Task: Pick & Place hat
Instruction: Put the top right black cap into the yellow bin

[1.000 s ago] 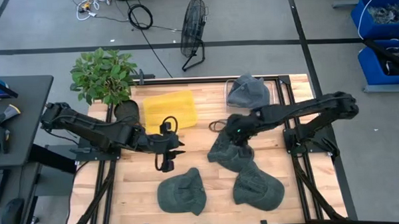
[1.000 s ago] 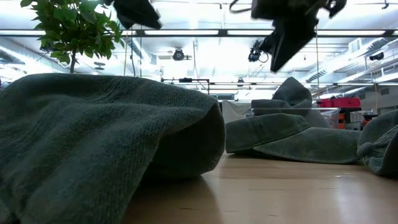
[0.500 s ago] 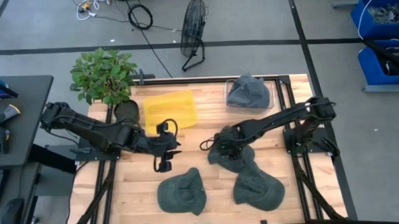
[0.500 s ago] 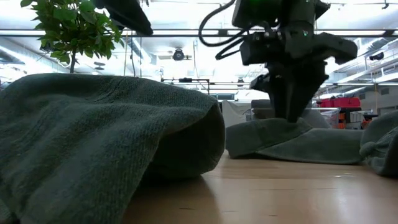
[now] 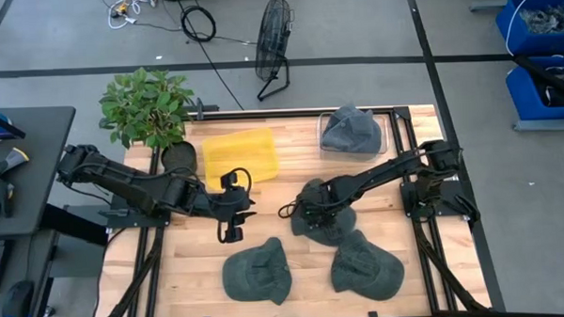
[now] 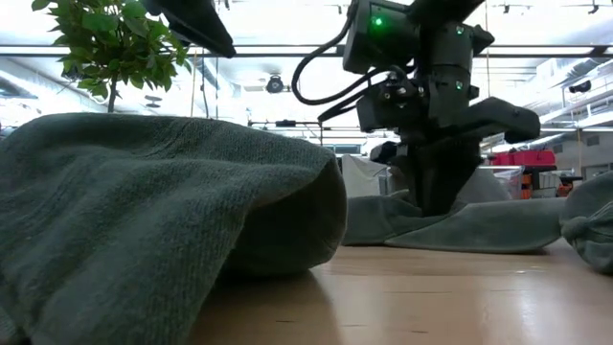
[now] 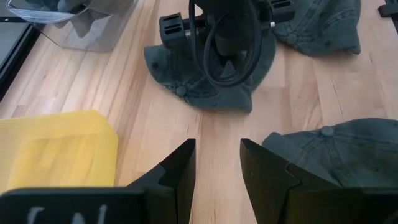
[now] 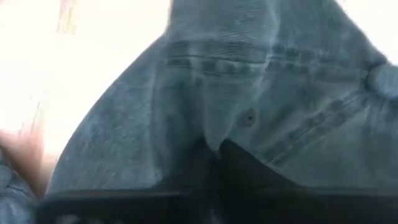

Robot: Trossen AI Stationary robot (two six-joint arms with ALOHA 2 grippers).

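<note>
Three loose hats lie on the wooden surface [image 5: 283, 191] in the high view, plus a 4th sitting in a clear container [image 5: 383, 129] at approx 1 o'clock from surface centre. The middle hat [image 5: 333, 224] is just right of centre, w/ the right hand [image 5: 314, 206] pressed down on its 10 o'clock edge. In the right wrist view the two dark fingers [image 8: 211, 163] are pinched together on a fold of that hat's cloth, so the hand is clamped on the hat. Low view shows the same hand standing upright on the hat, which is on the wood.

Front hat [image 5: 258, 273] lies at approx 7 o'clock from the middle one; the right front hat [image 5: 366, 268] at 5 o'clock, touching or nearly touching it.

Left hand [image 5: 230, 228] hovers left of centre, at 9 o'clock of the middle hat, well apart from it; fingers apart, nothing between them in the left wrist view. Yellow bin [image 5: 239, 156] sits at 12 o'clock from the left hand, a potted plant [image 5: 147, 105] at the surface's 10 o'clock corner.
</note>
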